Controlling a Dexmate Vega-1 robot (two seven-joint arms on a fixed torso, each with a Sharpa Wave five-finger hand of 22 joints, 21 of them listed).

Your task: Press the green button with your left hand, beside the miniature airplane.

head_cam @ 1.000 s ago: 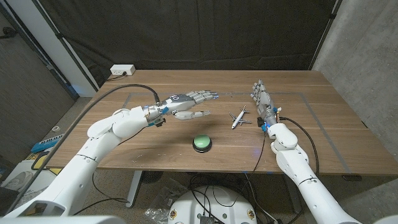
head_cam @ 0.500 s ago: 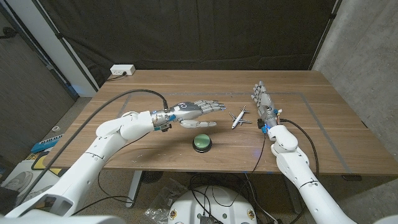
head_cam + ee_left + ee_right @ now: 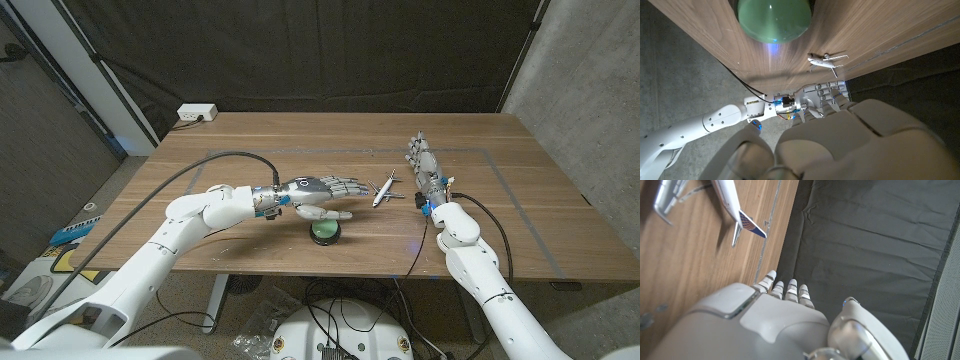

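Now left hand (image 3: 318, 192) open, hovering over green button (image 3: 324, 231) — fingertips near miniature airplane (image 3: 382, 189); sloppy descent may knock it. Right hand (image 3: 425, 168) open — idle above desk (image 3: 500, 200).

Your left arm reaches in across the table (image 3: 200, 150) from its near left edge, elbow bent. Your left hand (image 3: 318, 190) hovers palm down above the table's near middle, fingers stretched out together and thumb tucked below; it holds nothing. Your right forearm lies along the table's right side. Your right hand (image 3: 423, 165) hovers there edge down, fingers straight, pointing toward the far edge, empty.
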